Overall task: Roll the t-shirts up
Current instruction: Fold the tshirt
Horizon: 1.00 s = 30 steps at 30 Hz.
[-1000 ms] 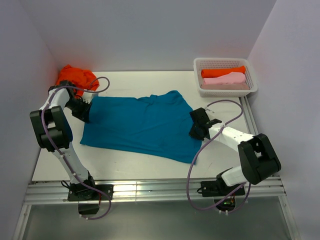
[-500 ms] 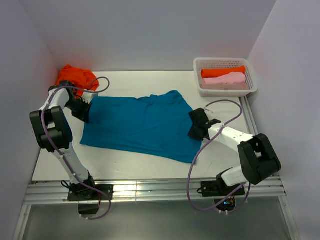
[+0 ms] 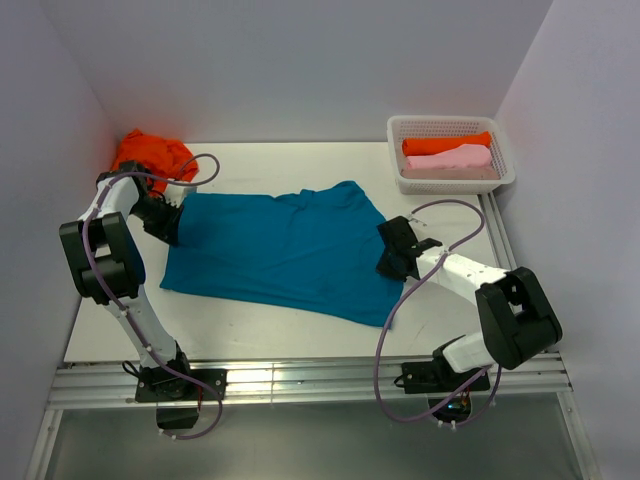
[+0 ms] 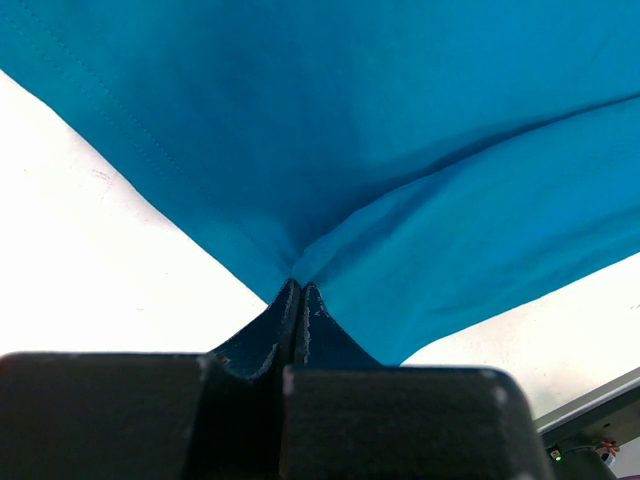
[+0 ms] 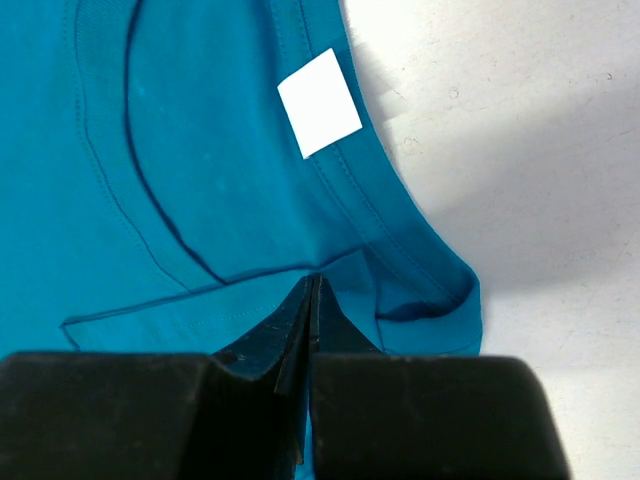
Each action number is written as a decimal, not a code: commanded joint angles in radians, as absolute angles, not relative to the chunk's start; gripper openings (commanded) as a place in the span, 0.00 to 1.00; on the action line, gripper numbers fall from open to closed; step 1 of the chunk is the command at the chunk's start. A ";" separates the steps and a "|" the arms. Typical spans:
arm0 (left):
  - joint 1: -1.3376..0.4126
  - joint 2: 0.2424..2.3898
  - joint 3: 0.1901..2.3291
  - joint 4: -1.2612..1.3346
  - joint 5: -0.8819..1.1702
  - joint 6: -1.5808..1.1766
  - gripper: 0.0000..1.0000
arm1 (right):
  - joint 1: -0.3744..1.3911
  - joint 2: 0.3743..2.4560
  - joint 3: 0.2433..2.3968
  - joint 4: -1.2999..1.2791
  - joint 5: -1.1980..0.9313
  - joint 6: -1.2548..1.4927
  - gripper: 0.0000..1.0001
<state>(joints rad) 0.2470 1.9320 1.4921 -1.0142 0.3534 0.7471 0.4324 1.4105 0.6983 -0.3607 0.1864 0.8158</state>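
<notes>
A teal-blue t-shirt (image 3: pixel 280 250) lies spread flat across the middle of the table. My left gripper (image 3: pixel 176 226) is at its left edge and is shut on a pinch of the teal cloth (image 4: pixel 330 150), which fans out from the fingertips (image 4: pixel 298 288). At the shirt's right edge my right gripper (image 3: pixel 387 266) is shut on the cloth just beside the collar (image 5: pixel 150 200), close to a white label (image 5: pixel 319 103). A crumpled orange t-shirt (image 3: pixel 150 155) sits at the back left. Rolled orange (image 3: pixel 446 144) and pink (image 3: pixel 448 159) t-shirts lie in the basket.
A white lattice basket (image 3: pixel 505 178) stands at the back right corner. Grey walls close in the table on the left, back and right. Bare white tabletop (image 3: pixel 260 320) runs along the near side, in front of the metal rail (image 3: pixel 300 385).
My right gripper has stayed shut at the shirt's collar edge. The left arm and the teal shirt have stayed where they were.
</notes>
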 commanded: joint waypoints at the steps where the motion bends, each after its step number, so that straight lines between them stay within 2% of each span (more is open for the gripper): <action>1: 0.239 1.879 1.489 -1.031 0.379 0.765 0.00 | 0.439 1.384 0.706 -0.367 0.204 0.813 0.00; 14: 0.239 1.870 1.488 -1.035 0.382 0.772 0.00 | 0.440 1.305 0.721 -0.411 0.226 0.810 0.01; 15: 0.239 1.873 1.488 -1.038 0.383 0.772 0.00 | 0.440 1.307 0.719 -0.411 0.224 0.808 0.05; 16: 0.241 1.871 1.488 -1.037 0.383 0.773 0.00 | 0.440 1.319 0.718 -0.410 0.221 0.807 0.14; 18: 0.238 1.873 1.488 -1.038 0.385 0.770 0.00 | 0.440 1.342 0.713 -0.396 0.210 0.808 0.23; 22: 0.238 1.875 1.491 -1.037 0.383 0.770 0.00 | 0.442 1.379 0.696 -0.367 0.199 0.808 0.28; 30: 0.232 1.879 1.488 -1.035 0.376 0.769 0.00 | 0.446 1.427 0.703 -0.342 0.195 0.808 0.29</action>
<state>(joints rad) 0.2382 1.9232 1.4921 -1.0183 0.3580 0.7479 0.4362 1.4136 0.6991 -0.3676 0.1890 0.8131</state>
